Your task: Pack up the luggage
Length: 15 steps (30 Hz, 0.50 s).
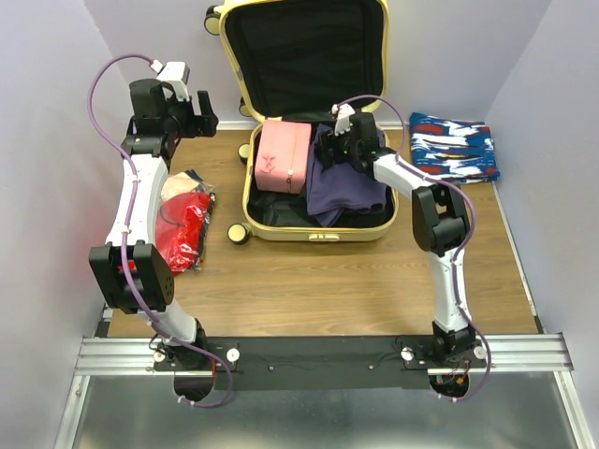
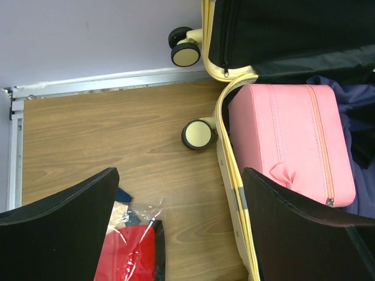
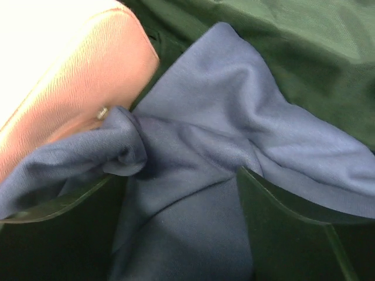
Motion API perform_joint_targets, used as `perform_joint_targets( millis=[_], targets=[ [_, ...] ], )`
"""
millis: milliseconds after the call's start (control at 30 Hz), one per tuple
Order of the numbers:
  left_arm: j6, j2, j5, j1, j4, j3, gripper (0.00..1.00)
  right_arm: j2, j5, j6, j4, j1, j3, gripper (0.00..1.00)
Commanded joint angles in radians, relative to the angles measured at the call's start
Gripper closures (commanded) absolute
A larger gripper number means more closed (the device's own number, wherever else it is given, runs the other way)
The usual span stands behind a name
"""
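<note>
Luggage (image 1: 309, 233) lies open at the table's (image 1: 328, 290) far middle; the navy garment (image 1: 342, 192) bunched beside the pink pouch (image 1: 283, 157) could snag and drag out, since its folds lie between the right fingers (image 3: 281, 234). The left gripper (image 1: 202, 117) hovers left of the case, spread wide and empty. The right gripper (image 3: 176, 175) dips into it, parted, gripping nothing.

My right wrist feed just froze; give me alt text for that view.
The right gripper, jaws open, straddles a crumpled navy cloth lying on the dark lining of the luggage. A pink pouch sits upper left, touching the cloth.
</note>
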State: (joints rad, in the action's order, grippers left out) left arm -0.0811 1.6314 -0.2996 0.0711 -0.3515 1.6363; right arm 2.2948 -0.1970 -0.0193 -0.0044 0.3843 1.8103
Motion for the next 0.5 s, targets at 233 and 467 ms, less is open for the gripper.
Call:
perform_joint_targets(
  millis=[233,467],
  targets=[
    [0.076,-0.059,-0.163,0.007,-0.023,-0.013,0.04,-0.288,-0.156,-0.315,-0.374,0.008,0.023,0.00],
    [0.138,-0.085,-0.234,0.007,-0.021,-0.035,0.04,-0.472,-0.232,-0.606,-0.655,0.002,-0.126,0.00]
  ],
)
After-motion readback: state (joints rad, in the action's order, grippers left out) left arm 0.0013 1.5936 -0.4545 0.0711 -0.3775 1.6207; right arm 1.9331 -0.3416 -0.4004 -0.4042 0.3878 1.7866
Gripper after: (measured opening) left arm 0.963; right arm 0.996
